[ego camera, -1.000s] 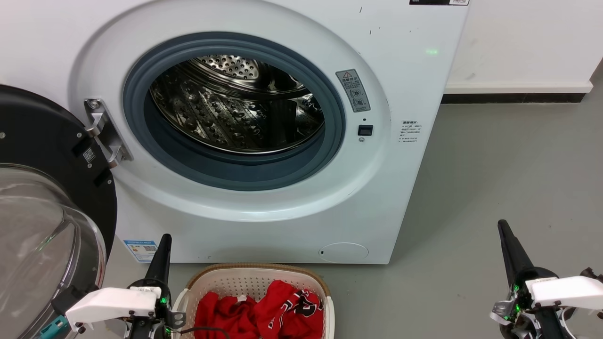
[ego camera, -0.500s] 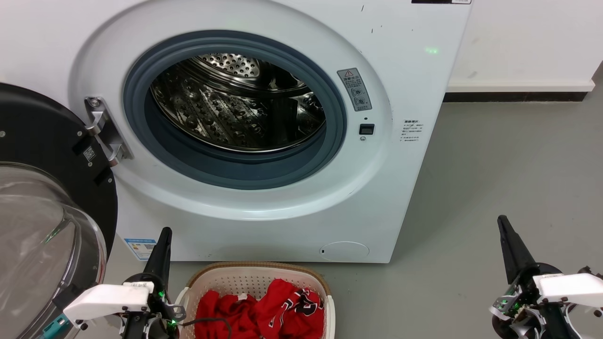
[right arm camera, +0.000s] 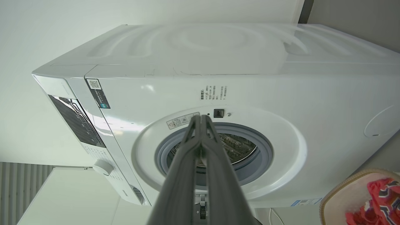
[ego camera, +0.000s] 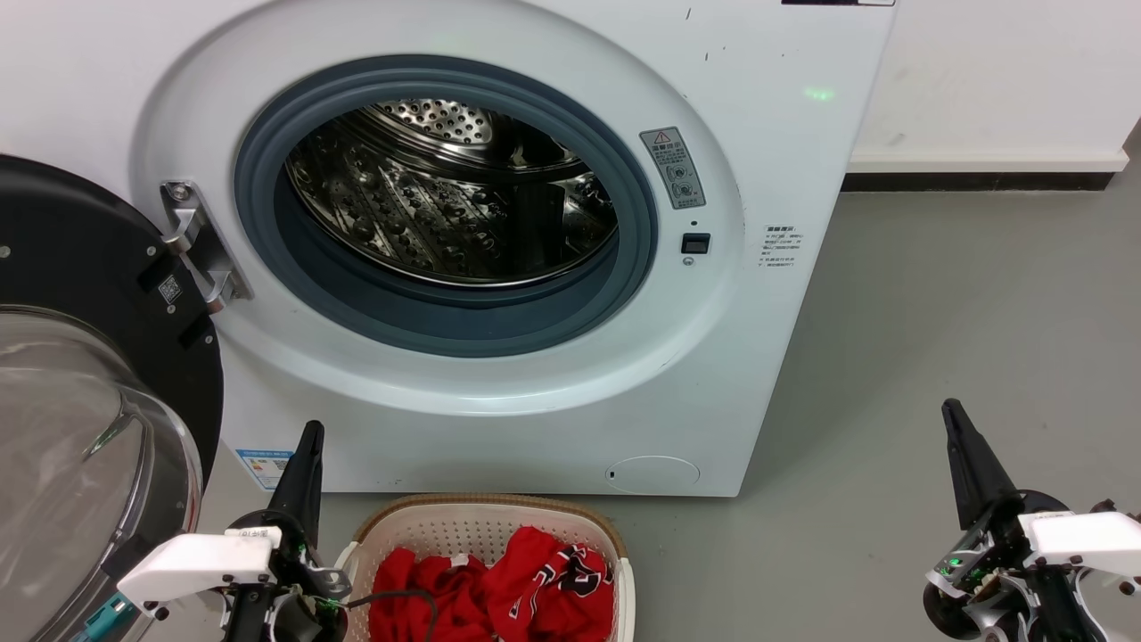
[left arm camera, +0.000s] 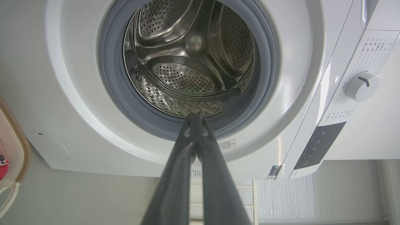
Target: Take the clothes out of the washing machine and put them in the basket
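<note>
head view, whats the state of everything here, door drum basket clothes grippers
door, open
drum, no clothes visible inside
basket, upright, holding the clothes
clothes, bunched in the basket
left gripper, shut, holding nothing
right gripper, shut, holding nothing

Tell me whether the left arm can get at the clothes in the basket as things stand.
Probably yes. The left gripper hangs beside the basket, whose top is open, and the clothes lie heaped inside. It is shut, so it would have to open first.
</note>
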`<state>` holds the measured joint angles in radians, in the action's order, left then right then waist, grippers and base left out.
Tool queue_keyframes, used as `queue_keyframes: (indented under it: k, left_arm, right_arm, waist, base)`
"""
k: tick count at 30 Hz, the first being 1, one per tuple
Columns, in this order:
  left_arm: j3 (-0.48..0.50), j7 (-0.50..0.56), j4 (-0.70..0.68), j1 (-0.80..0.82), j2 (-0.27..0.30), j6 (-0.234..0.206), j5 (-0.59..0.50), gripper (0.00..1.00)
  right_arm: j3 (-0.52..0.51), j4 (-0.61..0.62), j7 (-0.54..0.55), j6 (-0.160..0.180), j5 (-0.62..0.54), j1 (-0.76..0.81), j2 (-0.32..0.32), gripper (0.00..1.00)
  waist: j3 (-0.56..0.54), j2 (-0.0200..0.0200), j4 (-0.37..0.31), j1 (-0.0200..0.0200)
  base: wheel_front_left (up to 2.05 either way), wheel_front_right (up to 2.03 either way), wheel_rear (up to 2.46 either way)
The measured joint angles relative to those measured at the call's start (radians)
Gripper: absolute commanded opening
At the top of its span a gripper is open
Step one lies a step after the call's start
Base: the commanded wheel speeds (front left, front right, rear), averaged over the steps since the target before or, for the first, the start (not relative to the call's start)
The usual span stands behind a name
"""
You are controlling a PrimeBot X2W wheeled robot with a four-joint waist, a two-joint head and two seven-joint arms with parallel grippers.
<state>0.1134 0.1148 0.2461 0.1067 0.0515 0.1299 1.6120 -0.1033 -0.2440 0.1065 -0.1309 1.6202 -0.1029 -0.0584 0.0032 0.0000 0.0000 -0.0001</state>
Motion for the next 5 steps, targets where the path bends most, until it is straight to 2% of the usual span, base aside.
queue_keyframes:
  k: [5]
  left_arm:
    - [0.000, 0.000, 0.000, 0.000, 0.000, 0.001, 0.000, 0.00]
  right_arm:
    - [-0.001, 0.000, 0.000, 0.000, 0.000, 0.000, 0.000, 0.00]
  waist:
    - [0.000, 0.0000, 0.000, 0.0000]
  base:
    - [0.00, 0.00, 0.00]
